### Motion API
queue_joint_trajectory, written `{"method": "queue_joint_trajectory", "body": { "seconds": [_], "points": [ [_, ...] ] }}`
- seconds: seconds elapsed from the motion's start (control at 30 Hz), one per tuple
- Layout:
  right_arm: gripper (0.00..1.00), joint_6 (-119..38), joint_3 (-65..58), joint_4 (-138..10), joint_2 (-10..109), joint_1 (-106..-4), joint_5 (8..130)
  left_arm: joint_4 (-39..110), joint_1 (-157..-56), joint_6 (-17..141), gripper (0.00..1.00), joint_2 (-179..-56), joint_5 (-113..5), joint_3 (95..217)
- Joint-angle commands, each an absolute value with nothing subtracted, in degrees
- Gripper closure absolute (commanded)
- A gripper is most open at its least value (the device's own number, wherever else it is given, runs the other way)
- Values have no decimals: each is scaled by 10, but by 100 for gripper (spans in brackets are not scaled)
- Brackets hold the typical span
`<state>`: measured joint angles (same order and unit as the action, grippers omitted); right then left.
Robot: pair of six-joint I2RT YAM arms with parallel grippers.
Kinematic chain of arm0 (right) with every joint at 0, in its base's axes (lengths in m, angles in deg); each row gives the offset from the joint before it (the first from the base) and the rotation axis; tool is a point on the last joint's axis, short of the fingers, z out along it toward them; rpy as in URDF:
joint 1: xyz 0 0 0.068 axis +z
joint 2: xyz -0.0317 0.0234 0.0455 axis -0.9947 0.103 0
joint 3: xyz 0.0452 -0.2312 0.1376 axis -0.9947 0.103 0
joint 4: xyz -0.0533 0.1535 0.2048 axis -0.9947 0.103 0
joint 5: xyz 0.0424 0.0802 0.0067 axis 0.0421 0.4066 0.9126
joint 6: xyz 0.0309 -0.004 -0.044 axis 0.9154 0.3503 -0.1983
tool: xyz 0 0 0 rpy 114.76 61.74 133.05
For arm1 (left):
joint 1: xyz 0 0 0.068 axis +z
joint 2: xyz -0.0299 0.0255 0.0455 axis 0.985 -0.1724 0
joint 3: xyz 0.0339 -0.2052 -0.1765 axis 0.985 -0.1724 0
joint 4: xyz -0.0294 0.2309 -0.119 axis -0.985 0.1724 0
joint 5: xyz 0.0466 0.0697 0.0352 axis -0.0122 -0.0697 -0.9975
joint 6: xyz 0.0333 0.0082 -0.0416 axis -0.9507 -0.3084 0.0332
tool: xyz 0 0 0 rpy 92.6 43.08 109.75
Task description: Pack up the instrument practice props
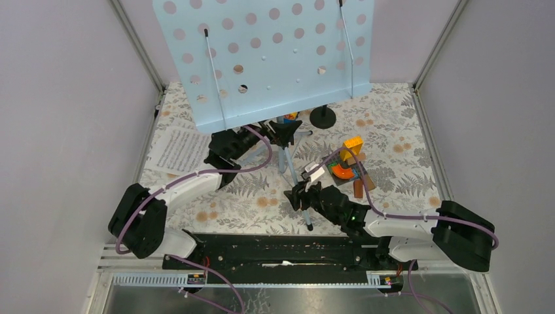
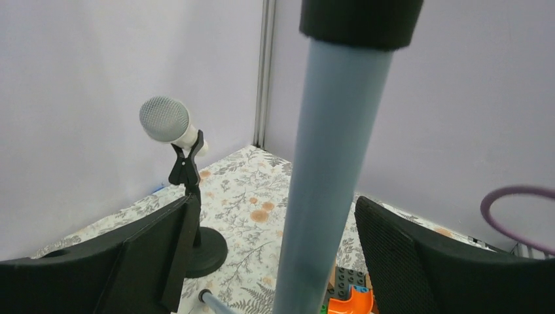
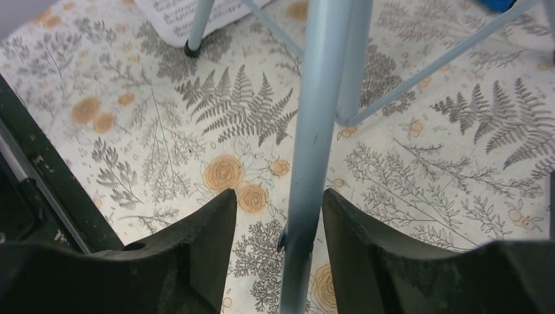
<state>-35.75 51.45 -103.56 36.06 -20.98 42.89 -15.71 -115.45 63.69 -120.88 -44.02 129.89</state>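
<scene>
The light-blue perforated music rack stands at the back on tripod legs. My left gripper is open around its upright pole, with gaps on both sides and my fingers not touching it. My right gripper is open astride one tripod leg, with small gaps on both sides. A white microphone sits clipped in a black round-based holder. A black holder base shows behind the rack. White sheet-music pages lie at the left and also show in the right wrist view. The pink microphone is out of view.
Colourful toy blocks with small brown wooden blocks stand right of the tripod; they also show in the left wrist view. Grey walls enclose the floral table on three sides. A black rail runs along the near edge.
</scene>
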Motion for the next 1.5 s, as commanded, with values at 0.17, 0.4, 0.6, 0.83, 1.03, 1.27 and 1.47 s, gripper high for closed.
{"method": "queue_joint_trajectory", "body": {
  "seconds": [0.17,0.4,0.6,0.83,1.03,1.27,1.47],
  "points": [
    [43,-434,427,-1089,496,-114,348,-150,-1180,614,7,-1257,-424,1370],
    [40,-514,318,-1146,623,-23,201,-127,-1186,620,9,-1313,-372,1426],
    [37,-518,301,-1167,653,-14,180,-112,-1185,613,11,-1325,-352,1438],
    [42,-524,325,-1150,617,-14,138,-120,-1165,621,59,-1312,-379,1397],
    [42,-521,345,-1132,576,-14,119,-156,-1139,668,100,-1323,-370,1381],
    [34,-453,413,-1068,444,-14,152,-164,-1132,675,100,-1364,-264,1423],
    [34,-445,470,-1047,366,-14,171,-198,-1130,697,100,-1396,-177,1443]
  ]
}}
